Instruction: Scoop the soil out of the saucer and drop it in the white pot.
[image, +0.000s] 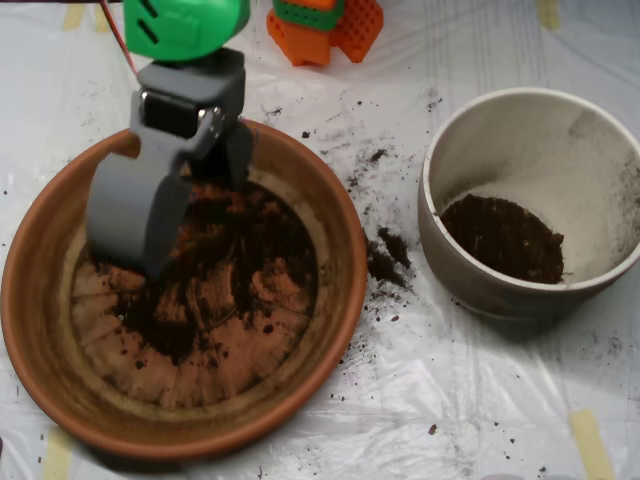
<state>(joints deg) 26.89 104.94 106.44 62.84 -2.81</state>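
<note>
The job looks partway done. A dark heap of soil (505, 238) already lies in the pot (470, 280) at right, while a thinner, smeared layer remains across the saucer (40, 330), bare terracotta showing through at its lower left. The scoop (140, 205) is raised over the saucer's upper left; its jaws are parted. Crumbs lie spilled on the counter (400, 400) between the two.

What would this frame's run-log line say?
scoop: raised over saucer | white pot: some soil inside | spilled soil on plastic sheet between them
</note>
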